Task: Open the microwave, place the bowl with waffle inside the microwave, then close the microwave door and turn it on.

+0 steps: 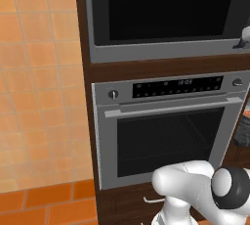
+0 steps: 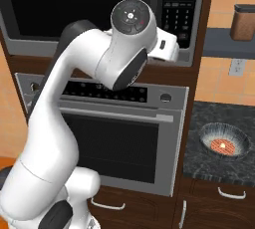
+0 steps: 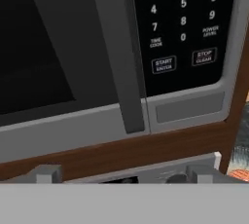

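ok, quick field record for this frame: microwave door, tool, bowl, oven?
microwave door: shut, flush with the grey frame
door handle: dark vertical bar, untouched
tool: open, just short of the handle's lower end, holding nothing
keypad: right of the handle
bowl with waffle: on the dark counter right of the oven
oven: below the microwave, door shut
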Controlling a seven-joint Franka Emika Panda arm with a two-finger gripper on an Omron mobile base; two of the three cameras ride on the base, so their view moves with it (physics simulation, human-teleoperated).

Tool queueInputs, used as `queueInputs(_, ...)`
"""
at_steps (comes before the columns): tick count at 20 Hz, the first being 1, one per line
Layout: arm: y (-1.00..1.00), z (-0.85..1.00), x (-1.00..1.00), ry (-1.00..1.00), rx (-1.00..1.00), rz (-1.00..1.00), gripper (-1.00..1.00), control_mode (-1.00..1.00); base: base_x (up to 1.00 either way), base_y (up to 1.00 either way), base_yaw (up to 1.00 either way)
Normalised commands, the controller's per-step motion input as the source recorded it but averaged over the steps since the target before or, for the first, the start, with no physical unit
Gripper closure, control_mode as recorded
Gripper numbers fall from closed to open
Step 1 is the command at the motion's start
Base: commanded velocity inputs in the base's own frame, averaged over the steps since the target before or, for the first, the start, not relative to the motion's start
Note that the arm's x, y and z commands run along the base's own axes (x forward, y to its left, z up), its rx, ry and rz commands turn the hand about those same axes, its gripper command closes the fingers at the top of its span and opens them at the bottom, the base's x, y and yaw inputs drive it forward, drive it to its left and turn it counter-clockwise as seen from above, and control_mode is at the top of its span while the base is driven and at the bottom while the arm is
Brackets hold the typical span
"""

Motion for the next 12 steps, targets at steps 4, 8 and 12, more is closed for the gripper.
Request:
queueInputs(4,-0.06,0.0,0.62,-0.06,0.01,0.0,-1.0,-1.0,0.0,0.0,0.0)
queueInputs(8,-0.14,0.0,0.56,-0.06,0.0,0.0,-1.0,-1.0,0.0,0.0,0.0)
queueInputs(12,-0.37,0.01,0.3,-0.02,0.0,0.0,-1.0,-1.0,0.0,0.0,0.0)
